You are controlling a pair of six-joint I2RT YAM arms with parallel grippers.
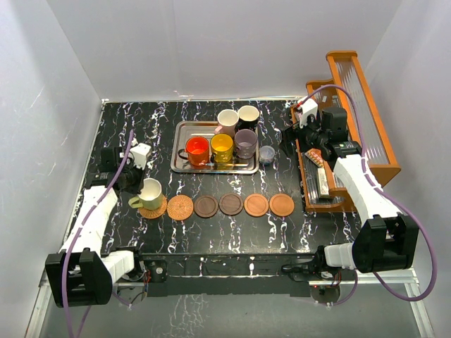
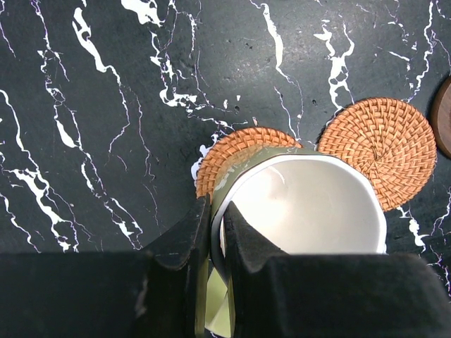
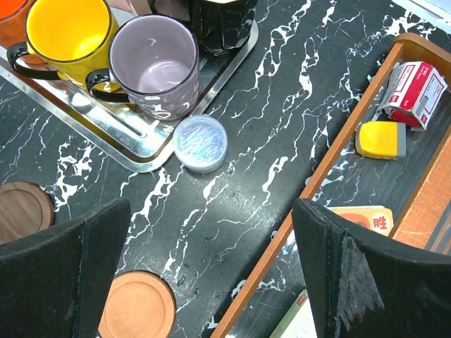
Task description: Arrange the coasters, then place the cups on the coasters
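Six coasters lie in a row near the front: two wicker, two dark wood, two reddish. My left gripper is shut on the rim of the cream-yellow cup, one finger inside and one outside. The cup is over the leftmost wicker coaster; whether its base touches is hidden. The red-orange, yellow-orange, purple-grey, pink and black cups stand on the steel tray. My right gripper hangs open over bare table right of the tray.
A small clear lidded jar stands just off the tray's right corner. A wooden rack with a red box and a yellow item fills the table's right side, close to my right fingers.
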